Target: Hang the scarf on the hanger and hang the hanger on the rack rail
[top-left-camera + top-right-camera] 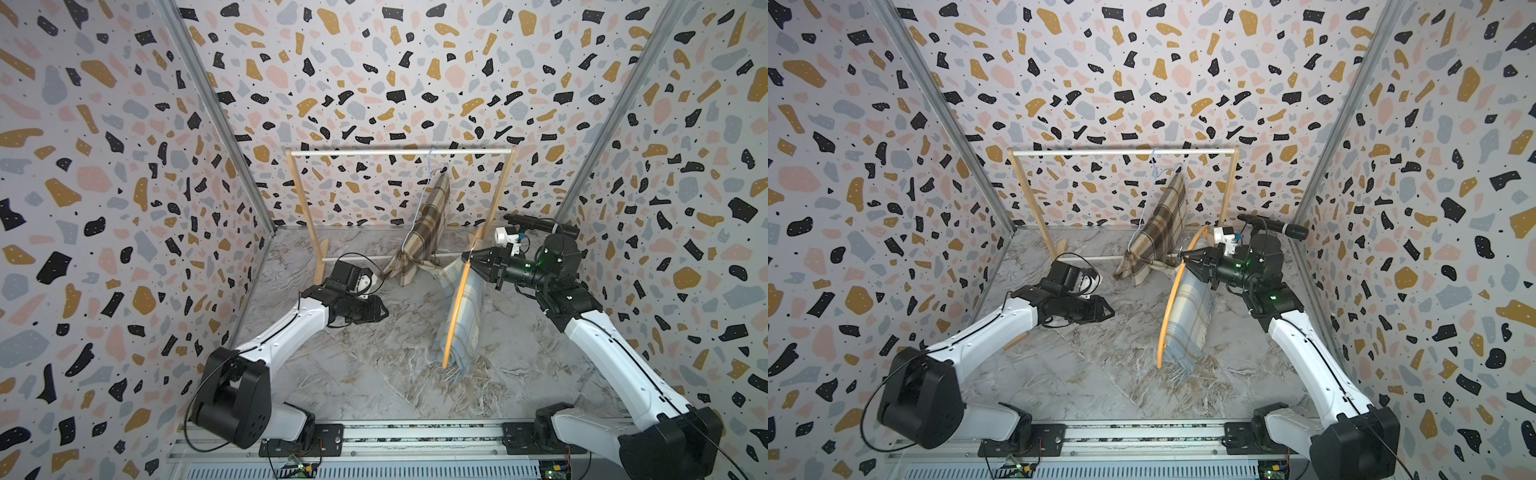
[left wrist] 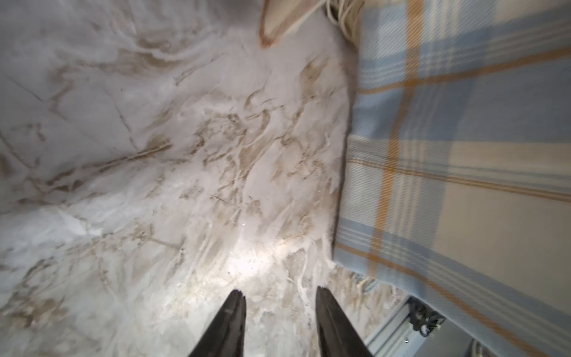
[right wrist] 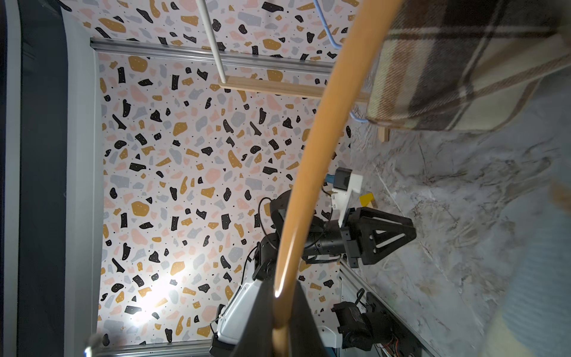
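Observation:
The orange hanger [image 1: 457, 307] [image 1: 1168, 307] stands tilted on end, its low tip near the marble table. The blue and cream plaid scarf [image 1: 463, 320] [image 1: 1190, 328] is draped through it, with its fringe on the table. My right gripper [image 1: 471, 259] [image 1: 1185, 259] is shut on the hanger's upper part. In the right wrist view the orange hanger [image 3: 312, 154] runs out from between the closed jaws of the right gripper [image 3: 281, 287]. My left gripper [image 1: 384, 309] [image 1: 1111, 309] hovers left of the scarf. In the left wrist view the left gripper [image 2: 279, 290] is open and empty, and the scarf [image 2: 463, 154] lies beside it.
A wooden rack with a white rod [image 1: 399, 152] stands at the back. A brown plaid scarf [image 1: 428, 224] hangs from it on a blue wire hanger [image 1: 419, 195], its bottom on the table near the rack's lower bar. Patterned walls close three sides. A metal rail [image 1: 415, 432] runs along the front.

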{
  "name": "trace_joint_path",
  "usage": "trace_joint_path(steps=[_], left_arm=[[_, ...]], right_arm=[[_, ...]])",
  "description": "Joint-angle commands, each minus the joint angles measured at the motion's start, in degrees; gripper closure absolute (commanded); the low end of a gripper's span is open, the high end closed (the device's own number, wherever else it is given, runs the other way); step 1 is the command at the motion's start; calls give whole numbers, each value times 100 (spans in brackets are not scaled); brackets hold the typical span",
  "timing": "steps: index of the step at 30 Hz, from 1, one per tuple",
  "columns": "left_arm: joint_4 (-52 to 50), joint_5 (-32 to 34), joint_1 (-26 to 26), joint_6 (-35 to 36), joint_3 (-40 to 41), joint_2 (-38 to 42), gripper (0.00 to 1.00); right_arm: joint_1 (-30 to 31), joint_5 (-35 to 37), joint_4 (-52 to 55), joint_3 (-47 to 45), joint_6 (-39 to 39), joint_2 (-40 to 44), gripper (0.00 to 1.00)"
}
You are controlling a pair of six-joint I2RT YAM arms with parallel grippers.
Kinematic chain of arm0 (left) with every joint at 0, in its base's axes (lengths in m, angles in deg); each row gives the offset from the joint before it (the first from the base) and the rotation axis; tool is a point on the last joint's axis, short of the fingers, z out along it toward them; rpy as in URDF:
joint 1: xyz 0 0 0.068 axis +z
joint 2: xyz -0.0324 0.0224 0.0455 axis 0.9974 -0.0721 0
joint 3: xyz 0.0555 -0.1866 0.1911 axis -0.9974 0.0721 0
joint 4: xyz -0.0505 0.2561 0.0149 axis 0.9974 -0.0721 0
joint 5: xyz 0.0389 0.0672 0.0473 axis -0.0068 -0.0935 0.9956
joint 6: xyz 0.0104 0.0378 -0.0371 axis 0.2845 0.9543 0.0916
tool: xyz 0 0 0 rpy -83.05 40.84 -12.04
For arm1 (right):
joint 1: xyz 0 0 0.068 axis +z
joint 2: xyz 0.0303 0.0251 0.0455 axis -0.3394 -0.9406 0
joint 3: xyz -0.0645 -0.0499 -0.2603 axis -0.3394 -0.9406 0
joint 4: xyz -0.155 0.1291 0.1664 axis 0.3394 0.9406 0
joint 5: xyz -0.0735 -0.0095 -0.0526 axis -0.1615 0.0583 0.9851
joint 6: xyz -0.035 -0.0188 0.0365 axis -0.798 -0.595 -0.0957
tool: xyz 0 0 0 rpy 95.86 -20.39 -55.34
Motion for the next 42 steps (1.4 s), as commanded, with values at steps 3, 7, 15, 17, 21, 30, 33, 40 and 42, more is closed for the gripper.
trace_joint_path(steps=[3, 7, 15, 17, 21, 30, 33, 40, 42], left_arm=[[-899, -160, -224, 164, -905, 1206, 52], [-1260, -265, -684, 3, -1681, 1711, 45], [-963, -221, -1625, -60, -2619, 1361, 41], [-954, -44, -1898, 49, -2888, 1083, 40], [-928, 306, -2381, 300, -3345, 495, 39], [-821, 662, -2812, 381, -3775, -223, 45], [-690, 729, -2812, 364, -3627, -203, 58], [-709, 1059, -2811, 409, -3284, 33, 96], [-713, 1210, -2793, 399, -3158, 177, 100]], right_arm=[[72, 525, 165, 693, 2, 259, 100], [147, 1006, 265, 836, 112, 261, 100], [398, 1437, 200, 1046, 255, 173, 100], [474, 1550, 188, 1046, 280, 188, 100], [639, 1818, 141, 1003, 328, 270, 100], [1064, 2213, -129, 865, 437, 261, 100], [1228, 2313, -477, 649, 642, 199, 100], [1458, 2324, -702, 493, 559, 46, 100], [1461, 2348, -518, 480, 367, 79, 97]])
